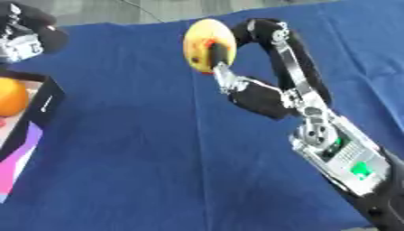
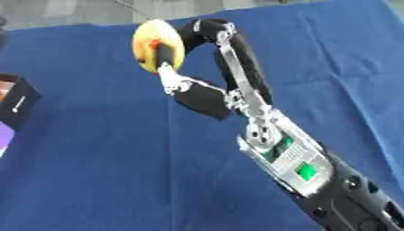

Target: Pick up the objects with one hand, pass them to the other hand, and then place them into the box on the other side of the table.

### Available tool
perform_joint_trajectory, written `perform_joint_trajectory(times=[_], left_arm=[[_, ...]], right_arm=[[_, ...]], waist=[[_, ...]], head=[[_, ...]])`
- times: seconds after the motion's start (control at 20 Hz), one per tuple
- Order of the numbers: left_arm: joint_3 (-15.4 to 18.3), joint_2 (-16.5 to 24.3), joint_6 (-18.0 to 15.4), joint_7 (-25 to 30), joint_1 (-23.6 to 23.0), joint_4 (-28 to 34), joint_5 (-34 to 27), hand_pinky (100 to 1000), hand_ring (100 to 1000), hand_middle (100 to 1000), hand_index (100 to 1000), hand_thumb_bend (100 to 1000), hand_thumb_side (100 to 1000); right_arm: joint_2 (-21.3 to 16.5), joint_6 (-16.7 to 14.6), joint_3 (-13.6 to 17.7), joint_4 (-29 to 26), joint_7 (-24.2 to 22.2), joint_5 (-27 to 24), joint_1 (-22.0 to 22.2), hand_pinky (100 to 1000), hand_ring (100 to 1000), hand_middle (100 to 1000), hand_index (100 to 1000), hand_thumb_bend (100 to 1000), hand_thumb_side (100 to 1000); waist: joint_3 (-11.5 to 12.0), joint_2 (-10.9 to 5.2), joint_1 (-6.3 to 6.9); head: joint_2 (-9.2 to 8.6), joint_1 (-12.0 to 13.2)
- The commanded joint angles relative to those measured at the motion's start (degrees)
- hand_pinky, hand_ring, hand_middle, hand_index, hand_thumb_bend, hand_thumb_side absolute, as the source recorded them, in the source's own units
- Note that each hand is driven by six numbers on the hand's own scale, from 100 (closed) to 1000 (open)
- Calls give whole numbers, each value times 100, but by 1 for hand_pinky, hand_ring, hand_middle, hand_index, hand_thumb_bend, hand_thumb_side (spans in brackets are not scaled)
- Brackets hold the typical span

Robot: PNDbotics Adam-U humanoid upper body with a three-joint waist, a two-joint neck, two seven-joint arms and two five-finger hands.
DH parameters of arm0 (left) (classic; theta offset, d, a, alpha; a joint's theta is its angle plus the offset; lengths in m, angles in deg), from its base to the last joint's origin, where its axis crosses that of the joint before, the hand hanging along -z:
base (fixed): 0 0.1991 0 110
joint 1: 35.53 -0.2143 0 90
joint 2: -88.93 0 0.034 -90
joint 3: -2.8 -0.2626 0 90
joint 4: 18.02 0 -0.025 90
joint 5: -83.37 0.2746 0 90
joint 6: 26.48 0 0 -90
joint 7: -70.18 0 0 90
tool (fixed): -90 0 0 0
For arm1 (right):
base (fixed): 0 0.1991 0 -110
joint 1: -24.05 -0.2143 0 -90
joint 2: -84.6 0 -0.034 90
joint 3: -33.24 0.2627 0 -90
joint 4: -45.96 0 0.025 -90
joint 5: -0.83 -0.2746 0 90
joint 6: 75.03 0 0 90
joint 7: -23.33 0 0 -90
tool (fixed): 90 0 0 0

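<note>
Above blue cloth [image 1: 158, 158], right robot hand [image 1: 260, 90] grips fruit [image 1: 204, 43].

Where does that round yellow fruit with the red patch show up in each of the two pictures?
Left eye view: the round yellow fruit with a red patch sits top centre, held in the right hand.
Right eye view: the same fruit is upper left of centre, nearer the left edge.
Shared landmark: the green-lit panel on the forearm, lower right in both views.
</note>
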Motion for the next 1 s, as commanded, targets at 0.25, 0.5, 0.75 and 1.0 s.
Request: perform_joint_trajectory(times=[0.25,0.5,0.75,1.0], left_arm=[[-491,-26,-49,-11,405,63,703,827,814,823,949,529,608],[-801,-164,20,-333,530,63,1178,838,823,827,955,591,546],[-939,-300,-15,-429,553,63,1244,833,817,821,948,579,537],[-1060,-526,-34,-481,686,63,1171,833,815,817,945,571,531]], right_arm=[[20,-430,-190,-112,-144,640,-96,813,581,447,567,100,147],[53,-644,-293,26,-161,811,-77,813,579,446,566,100,136],[77,-809,-384,137,-155,877,-80,815,579,446,566,100,116],[94,-1002,-482,193,-244,1026,-96,817,580,446,566,100,100]], waist=[[10,-166,11],[18,-145,12],[21,-121,9],[38,-111,1]], head=[[-10,-18],[-25,-3],[6,16],[37,34]])
